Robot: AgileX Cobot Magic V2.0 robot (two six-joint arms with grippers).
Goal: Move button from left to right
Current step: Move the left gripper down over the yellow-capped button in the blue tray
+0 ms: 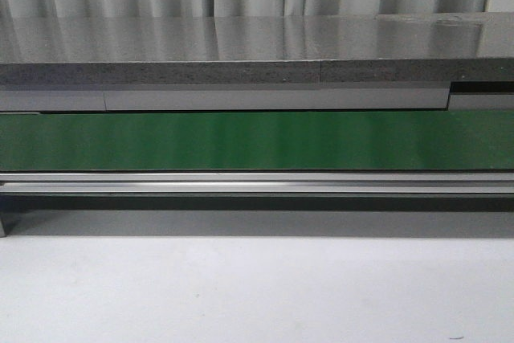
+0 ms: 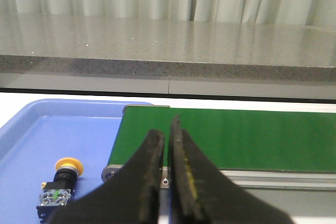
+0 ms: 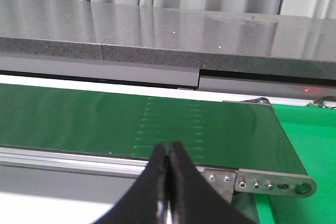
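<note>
Both end effectors (image 2: 169, 129) (image 3: 168, 150) closed, empty.

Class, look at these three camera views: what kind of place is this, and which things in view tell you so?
Probably a factory-style workcell or lab mock-up: a green conveyor belt on a metal frame, a blue tray holding an industrial push-button, and a grey speckled counter.

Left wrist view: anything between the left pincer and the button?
Nothing. In the left wrist view, only bare blue tray lies between the shut left pincer and the button.
</note>
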